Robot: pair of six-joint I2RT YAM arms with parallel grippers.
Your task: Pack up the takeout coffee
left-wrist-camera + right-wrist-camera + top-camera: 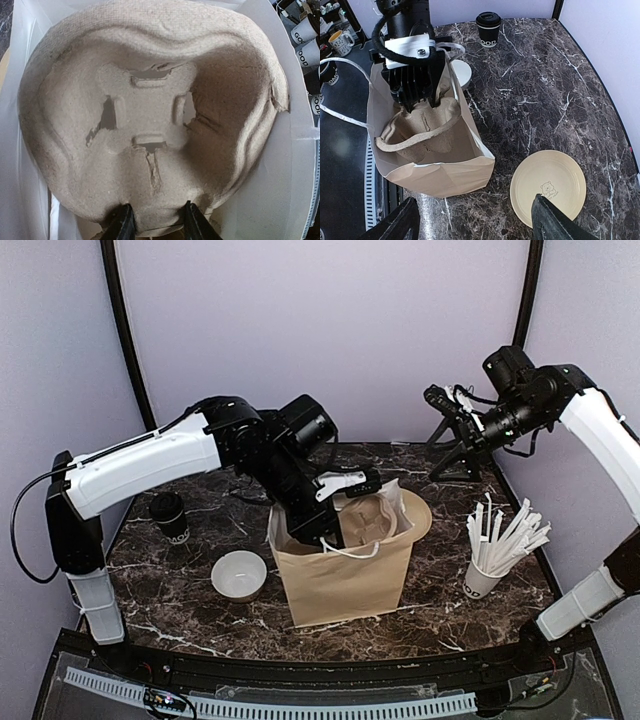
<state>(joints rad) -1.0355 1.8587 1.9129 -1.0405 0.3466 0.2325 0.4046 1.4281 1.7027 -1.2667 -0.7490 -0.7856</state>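
Note:
The takeout coffee (168, 515), a black paper cup with its black lid on, stands at the back left of the table; it also shows in the right wrist view (488, 29). A brown paper bag (345, 580) stands open in the middle. A pulp cup carrier (150, 100) sits tilted inside the bag (435, 175). My left gripper (157, 222) reaches into the bag's mouth and is shut on the carrier's near rim. My right gripper (475, 215) is open and empty, held high above the table's back right (445, 405), far from the cup.
A wide white bowl (239, 574) lies left of the bag. A beige plate (548, 185) lies behind the bag on the right. A white cup of straws (495, 560) stands at the right.

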